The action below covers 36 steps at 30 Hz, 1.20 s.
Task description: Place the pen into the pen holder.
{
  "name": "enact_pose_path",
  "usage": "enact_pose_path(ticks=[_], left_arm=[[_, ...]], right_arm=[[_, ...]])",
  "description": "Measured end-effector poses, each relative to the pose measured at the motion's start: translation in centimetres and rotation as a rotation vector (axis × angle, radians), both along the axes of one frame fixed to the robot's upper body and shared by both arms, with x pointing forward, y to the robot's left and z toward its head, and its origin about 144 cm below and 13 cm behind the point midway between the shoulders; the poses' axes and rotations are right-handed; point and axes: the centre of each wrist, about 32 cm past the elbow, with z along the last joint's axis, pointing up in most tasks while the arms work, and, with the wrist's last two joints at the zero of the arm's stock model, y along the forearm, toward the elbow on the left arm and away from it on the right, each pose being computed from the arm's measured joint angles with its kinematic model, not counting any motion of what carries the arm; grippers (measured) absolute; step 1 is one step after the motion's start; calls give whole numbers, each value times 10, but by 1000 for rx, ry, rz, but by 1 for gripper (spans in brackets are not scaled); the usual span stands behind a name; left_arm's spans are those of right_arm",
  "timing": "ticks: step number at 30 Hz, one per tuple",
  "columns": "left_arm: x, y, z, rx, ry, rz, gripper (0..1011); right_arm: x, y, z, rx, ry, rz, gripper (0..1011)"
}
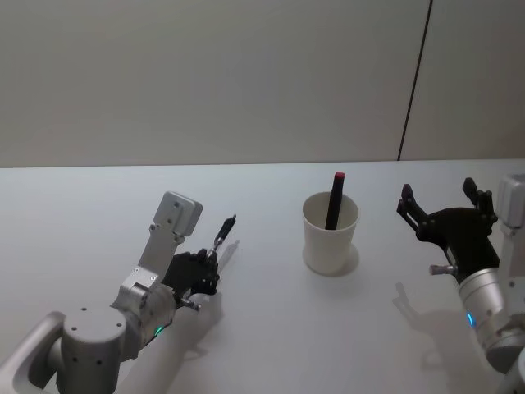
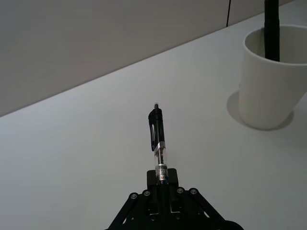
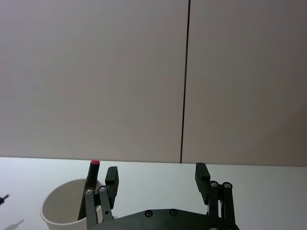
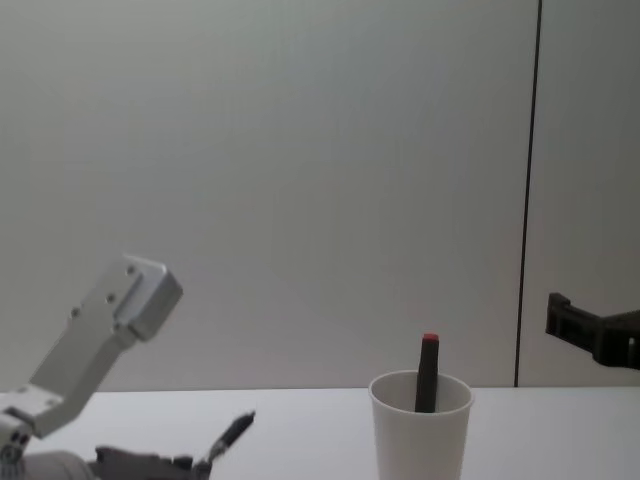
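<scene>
My left gripper [image 1: 210, 259] is shut on one end of a black clip pen [image 1: 223, 232], which sticks out of it toward the far side, left of the pen holder. The pen [image 2: 157, 140] points away from the closed jaws over the table. The pen holder [image 1: 330, 233] is a white paper cup standing upright mid-table, with a dark marker with a red tip [image 1: 335, 200] leaning inside it. In the chest view the pen [image 4: 228, 436] sits low at the left and the pen holder [image 4: 420, 432] right of it. My right gripper [image 1: 447, 201] hovers open to the right of the cup.
The white tabletop [image 1: 271, 328] runs back to a plain grey wall with a dark vertical seam [image 1: 414, 82]. Bare table lies between my left gripper and the cup.
</scene>
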Motion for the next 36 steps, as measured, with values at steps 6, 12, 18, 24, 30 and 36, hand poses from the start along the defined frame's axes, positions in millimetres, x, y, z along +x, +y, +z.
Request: enact_pose_path(ticks=[6,12,18,24,30,36], left_arm=[[-4,1,8,9,-71,-5,138],[-8,2,16,16,-158,-16,138],[-13,3,23,22,-249,-31,137],[-18,5,28,25,-360,-51,138],[-20,6,31,25,-448,-71,138],[-22,6,33,22,-549,-100,137]], right_arm=[[0,0,0,0,0,0,1001],[0,0,0,0,0,0,1001],[0,0,0,0,0,0,1002],[0,0,0,0,0,0,1001],[0,0,0,0,0,0,1001],[0,0,0,0,0,0,1001]])
